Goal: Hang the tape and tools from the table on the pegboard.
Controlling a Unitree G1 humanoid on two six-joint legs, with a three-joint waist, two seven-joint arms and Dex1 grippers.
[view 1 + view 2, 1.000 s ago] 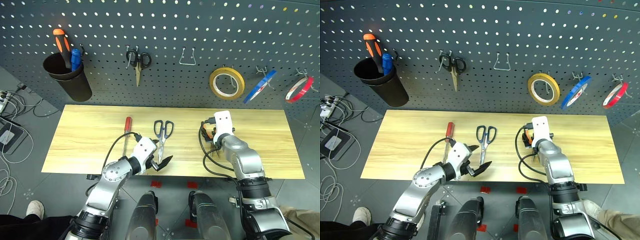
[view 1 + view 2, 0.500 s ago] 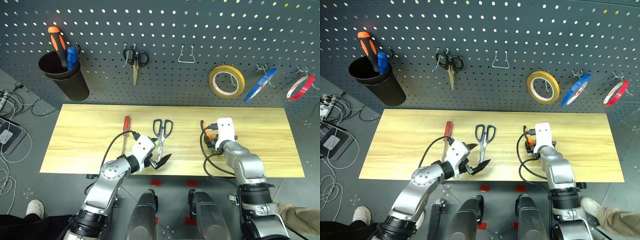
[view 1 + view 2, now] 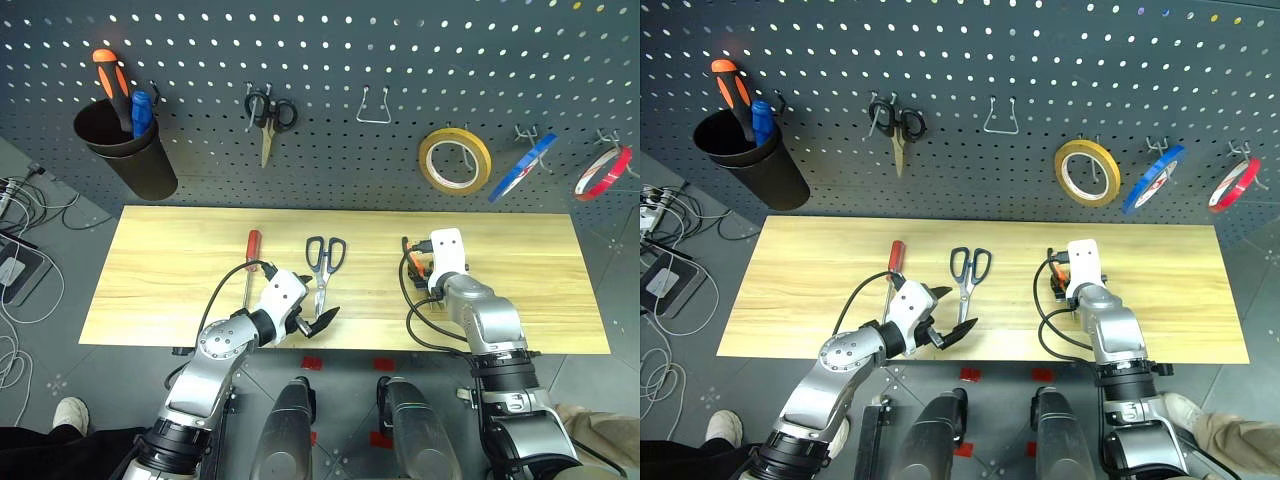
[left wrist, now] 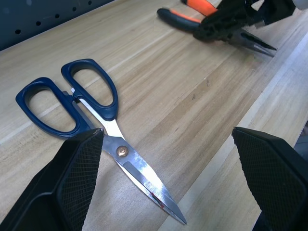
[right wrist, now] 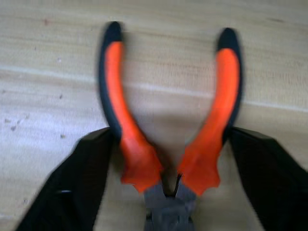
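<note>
A smooth dark grey floor (image 3: pixel 60 260) spreads below and to the left, evenly lit. On it at the far left lie tangled white and grey cables (image 3: pixel 22 200) beside a flat dark grey box (image 3: pixel 12 272). Small red tape marks (image 3: pixel 312 364) dot the floor.

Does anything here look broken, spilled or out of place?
Nothing looks damaged or spilled. Three tools lie loose on the light wooden table instead of hanging on the dark grey pegboard: a red-handled screwdriver, large blue-handled scissors, and orange-and-black pliers. One wire hook on the board hangs empty.
</note>
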